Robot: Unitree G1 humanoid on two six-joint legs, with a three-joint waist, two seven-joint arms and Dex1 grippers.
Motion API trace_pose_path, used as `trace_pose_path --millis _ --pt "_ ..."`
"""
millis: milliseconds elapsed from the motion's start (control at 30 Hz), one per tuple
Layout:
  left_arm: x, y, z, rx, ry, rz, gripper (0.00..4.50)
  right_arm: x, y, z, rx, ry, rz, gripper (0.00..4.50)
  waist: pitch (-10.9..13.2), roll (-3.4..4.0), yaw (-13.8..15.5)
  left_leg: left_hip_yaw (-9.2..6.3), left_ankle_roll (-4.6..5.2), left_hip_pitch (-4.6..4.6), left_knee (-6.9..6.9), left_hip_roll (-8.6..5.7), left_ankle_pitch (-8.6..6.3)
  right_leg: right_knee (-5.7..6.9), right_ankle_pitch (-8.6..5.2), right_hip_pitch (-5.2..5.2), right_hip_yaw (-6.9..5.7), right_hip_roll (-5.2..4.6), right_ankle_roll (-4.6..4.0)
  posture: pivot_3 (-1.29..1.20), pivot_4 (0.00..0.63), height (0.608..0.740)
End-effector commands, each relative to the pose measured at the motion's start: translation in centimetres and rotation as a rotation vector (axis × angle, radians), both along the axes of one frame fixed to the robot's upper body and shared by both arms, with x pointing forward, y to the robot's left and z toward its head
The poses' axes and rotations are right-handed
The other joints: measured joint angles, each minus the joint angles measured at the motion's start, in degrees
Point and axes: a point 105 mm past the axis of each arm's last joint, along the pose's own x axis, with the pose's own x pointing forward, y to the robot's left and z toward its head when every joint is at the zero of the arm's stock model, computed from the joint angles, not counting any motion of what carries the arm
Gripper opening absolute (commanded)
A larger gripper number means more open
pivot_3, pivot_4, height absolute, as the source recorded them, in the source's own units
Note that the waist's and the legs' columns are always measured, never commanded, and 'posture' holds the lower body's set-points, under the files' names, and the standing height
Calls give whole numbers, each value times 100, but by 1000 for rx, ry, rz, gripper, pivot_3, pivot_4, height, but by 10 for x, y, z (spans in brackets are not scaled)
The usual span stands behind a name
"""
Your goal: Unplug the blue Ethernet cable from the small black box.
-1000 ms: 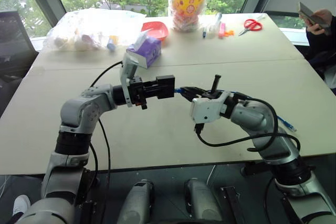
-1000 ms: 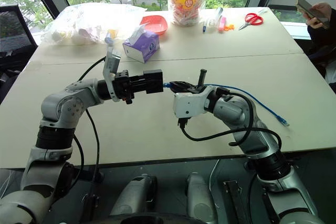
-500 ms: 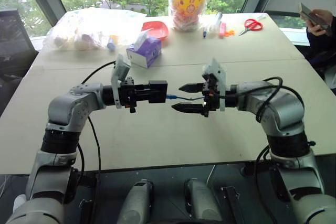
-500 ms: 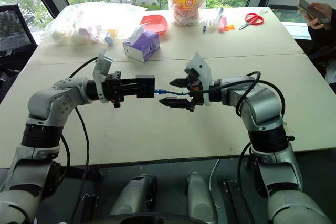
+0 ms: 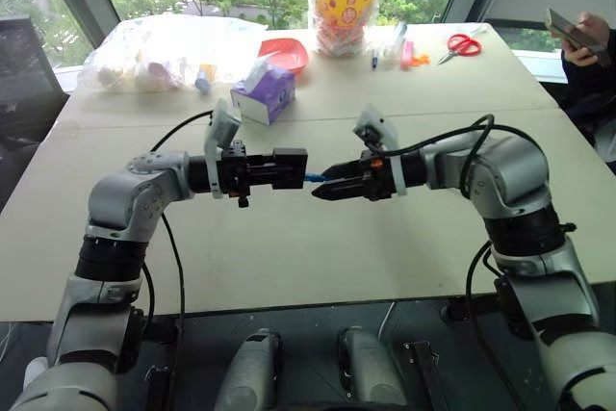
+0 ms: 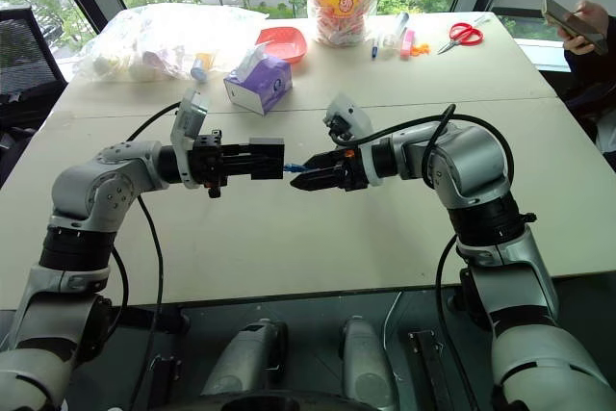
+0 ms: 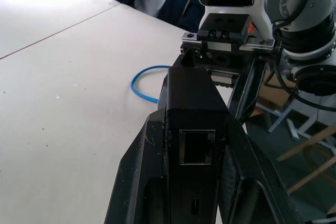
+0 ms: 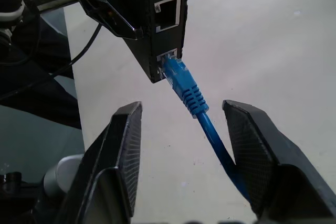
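Claws meet above your worktop (image 5: 289,257): your left claw (image 5: 289,168) is clamped on the small black box (image 8: 157,19); your right claw (image 8: 184,145) stands apart around the blue Ethernet cable (image 8: 191,98), plugged into the box. Farther back sits a purple tissue box (image 5: 265,93).

The small matte-black plastic box (image 8: 157,19) is hanging level above the table, while the thin blue Ethernet cable (image 8: 197,106) is sitting plugged into its lower port
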Motion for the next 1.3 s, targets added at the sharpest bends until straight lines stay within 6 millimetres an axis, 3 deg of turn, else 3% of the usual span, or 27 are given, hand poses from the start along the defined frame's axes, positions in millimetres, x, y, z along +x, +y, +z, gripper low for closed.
trace_pose_path --millis 33,433,533,633,667,933,1100,1300 --pt "-5 -2 7 9 -54 -29 529 -4 5 12 9 -16 43 2626 0 0 0 0 0 0 0 0 0 0 0 0 0 0 0 0 150 740" --pt "-9 -3 4 20 -56 -38 529 -3 12 16 -3 -22 73 2626 0 0 -4 0 0 -1 -1 0 0 -1 0 -1 0 0 1 0 150 740" --pt "-9 -3 4 20 -55 -39 529 -5 14 16 -6 -21 81 1700 0 0 -4 0 0 -1 -1 0 0 -1 0 -1 0 1 0 0 150 740" --pt "-9 -4 4 20 -56 -40 529 -5 15 15 -9 -19 87 168 0 -1 -4 0 0 -1 -1 0 0 -1 0 -1 0 0 0 0 150 740" --pt "-9 -4 4 20 -56 -40 529 -5 15 15 -10 -18 89 73 0 -1 -4 0 0 -2 -1 0 0 -1 0 -1 0 0 0 0 150 740" --pt "-12 -4 1 31 -50 -51 529 -5 20 16 -12 -19 101 73 1 -1 -8 0 0 -2 -1 0 0 -1 0 -2 0 1 0 0 150 740" --pt "-12 -2 1 32 -49 -48 529 -4 20 11 -65 -153 150 73 1 -1 -13 1 0 -2 -3 1 0 -1 -1 -4 0 1 1 0 150 740" --pt "-13 -2 2 33 -53 -46 529 -3 21 11 -59 -139 153 2711 1 -1 -8 1 0 -3 -2 1 0 -2 -1 -4 0 1 1 0 150 740"
